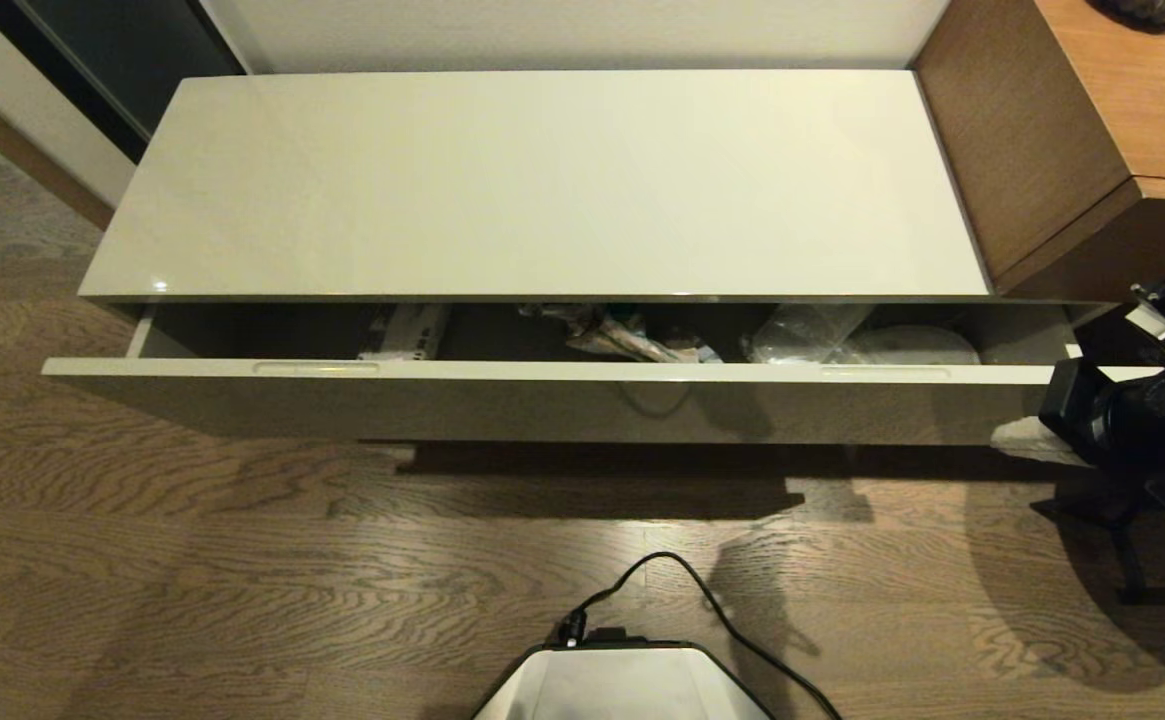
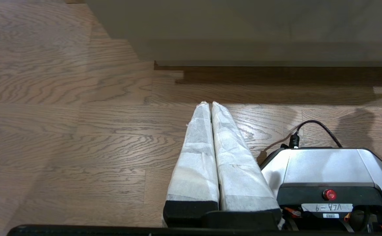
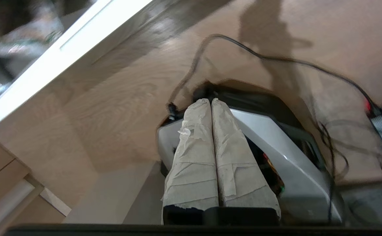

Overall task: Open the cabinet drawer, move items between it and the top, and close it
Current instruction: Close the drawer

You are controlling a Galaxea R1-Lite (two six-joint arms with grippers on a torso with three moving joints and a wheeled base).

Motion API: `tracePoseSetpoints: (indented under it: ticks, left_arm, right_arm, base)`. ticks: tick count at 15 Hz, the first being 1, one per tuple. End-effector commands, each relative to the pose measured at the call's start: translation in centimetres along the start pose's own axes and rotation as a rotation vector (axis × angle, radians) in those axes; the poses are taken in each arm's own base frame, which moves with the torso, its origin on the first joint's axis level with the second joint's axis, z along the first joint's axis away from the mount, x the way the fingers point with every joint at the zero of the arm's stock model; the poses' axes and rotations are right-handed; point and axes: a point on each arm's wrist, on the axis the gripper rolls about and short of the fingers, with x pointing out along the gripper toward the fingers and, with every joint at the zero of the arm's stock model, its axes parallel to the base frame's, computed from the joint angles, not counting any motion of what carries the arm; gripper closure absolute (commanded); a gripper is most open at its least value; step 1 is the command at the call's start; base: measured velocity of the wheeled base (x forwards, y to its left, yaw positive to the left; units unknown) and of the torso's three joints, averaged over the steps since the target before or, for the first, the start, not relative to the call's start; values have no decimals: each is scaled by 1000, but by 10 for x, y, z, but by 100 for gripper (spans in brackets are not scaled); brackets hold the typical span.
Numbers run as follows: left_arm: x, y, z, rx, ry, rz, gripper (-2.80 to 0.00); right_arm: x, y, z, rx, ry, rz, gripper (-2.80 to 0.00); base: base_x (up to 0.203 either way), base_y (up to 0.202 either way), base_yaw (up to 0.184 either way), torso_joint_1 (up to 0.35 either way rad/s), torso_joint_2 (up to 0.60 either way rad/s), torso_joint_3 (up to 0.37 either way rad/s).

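The cabinet drawer [image 1: 582, 372] stands part-way out under the bare cream top [image 1: 542, 180]. Inside it, the bagged white slippers [image 1: 882, 345] lie at the right and the crinkly brown-patterned packet [image 1: 632, 335] lies near the middle. My right gripper [image 1: 1007, 437] hangs shut and empty just off the drawer's right end, in front of its face; in the right wrist view its wrapped fingers [image 3: 194, 147] press together over the robot base, with the drawer's front edge [image 3: 46, 68] off to one side. My left gripper [image 2: 209, 104] is shut and empty above the floor, out of the head view.
A small white tissue pack [image 1: 407, 335] lies in the drawer's left part. A brown wood-grain desk [image 1: 1092, 130] abuts the cabinet's right end. The robot base [image 1: 622, 680] and its black cable [image 1: 702, 590] sit on the wooden floor before the cabinet.
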Motion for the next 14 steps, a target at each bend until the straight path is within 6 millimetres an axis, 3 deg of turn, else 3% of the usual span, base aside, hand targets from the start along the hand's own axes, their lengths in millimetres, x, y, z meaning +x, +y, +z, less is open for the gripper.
tracePoseSetpoints:
  ticks: [1, 4, 7, 9, 12, 14]
  left_arm:
    - [0, 0, 0, 0, 1, 0, 0]
    - [0, 0, 0, 0, 1, 0, 0]
    - [0, 0, 0, 0, 1, 0, 0]
    - [0, 0, 0, 0, 1, 0, 0]
    - [0, 0, 0, 0, 1, 0, 0]
    - [0, 0, 0, 0, 1, 0, 0]
  right_arm:
    - [-8, 6, 1, -10, -19, 26, 0]
    - [3, 4, -1, -10, 12, 12, 0]
    - [39, -1, 3, -3, 48, -49, 0]
    - [66, 1, 15, -7, -21, -94, 0]
    - [76, 11, 30, -18, -83, -81, 0]
    - [69, 18, 37, -28, -131, -51, 0]
  base:
    - [0, 0, 0, 0, 0, 0]
    - [0, 0, 0, 0, 0, 0]
    - [0, 0, 0, 0, 0, 0]
    - [0, 0, 0, 0, 0, 0]
    - [0, 0, 0, 0, 0, 0]
    - [0, 0, 0, 0, 0, 0]
